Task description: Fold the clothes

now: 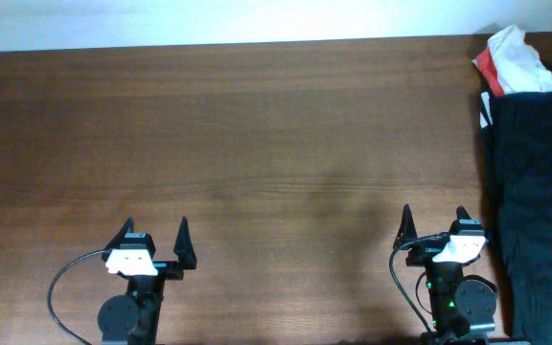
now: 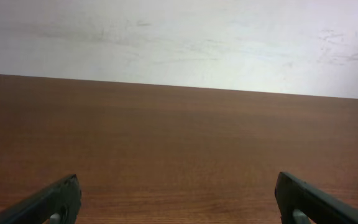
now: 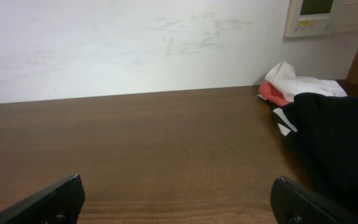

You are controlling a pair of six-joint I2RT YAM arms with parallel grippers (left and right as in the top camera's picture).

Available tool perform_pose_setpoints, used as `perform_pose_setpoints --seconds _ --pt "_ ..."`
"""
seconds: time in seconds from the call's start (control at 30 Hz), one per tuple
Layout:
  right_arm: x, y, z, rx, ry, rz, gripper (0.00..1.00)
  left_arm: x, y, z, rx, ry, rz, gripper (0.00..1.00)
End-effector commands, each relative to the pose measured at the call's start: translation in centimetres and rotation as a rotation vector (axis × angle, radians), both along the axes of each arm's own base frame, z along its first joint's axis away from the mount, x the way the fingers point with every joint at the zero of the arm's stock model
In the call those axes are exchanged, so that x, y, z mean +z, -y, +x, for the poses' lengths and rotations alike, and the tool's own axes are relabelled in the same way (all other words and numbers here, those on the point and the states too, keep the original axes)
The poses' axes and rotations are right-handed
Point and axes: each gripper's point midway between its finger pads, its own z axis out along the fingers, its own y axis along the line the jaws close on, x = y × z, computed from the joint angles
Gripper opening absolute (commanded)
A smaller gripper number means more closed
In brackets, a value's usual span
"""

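Note:
A pile of black clothes [image 1: 537, 192] lies along the table's right edge, with a white and red garment [image 1: 514, 62] at its far end. Both also show in the right wrist view, the black pile [image 3: 334, 137] at the right and the white and red garment [image 3: 294, 87] behind it. My left gripper [image 1: 153, 234] is open and empty at the front left; in its wrist view [image 2: 178, 190] only bare table lies between the fingers. My right gripper [image 1: 434, 220] is open and empty at the front right, just left of the black pile, and shows in its wrist view [image 3: 178, 190].
The brown wooden table [image 1: 257, 144] runs to a white wall at the back. A wall control panel [image 3: 325, 15] hangs at the upper right in the right wrist view. Cables run from both arm bases at the front edge.

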Motion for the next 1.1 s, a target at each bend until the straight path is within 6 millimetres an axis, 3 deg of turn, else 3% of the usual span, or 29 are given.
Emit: perform_pose_setpoints --seconds 0.0,0.9,1.0,1.07 --pt "-0.3 0.0 0.0 0.001 -0.005 -0.007 0.99 -0.2 -0.1 0.0 0.006 -0.006 0.007 0.99" --pt "0.2 0.0 0.0 0.003 0.016 -0.006 0.99 -0.2 -0.1 0.0 0.006 -0.006 0.007 0.99" --pt "3.6 -2.7 -0.1 0.160 0.148 0.111 0.99 -0.2 -0.1 0.0 0.006 -0.006 0.007 0.99" --pt "4.0 -4.4 -0.4 0.260 0.155 0.178 0.99 -0.2 -0.1 0.0 0.005 -0.006 0.007 0.99"
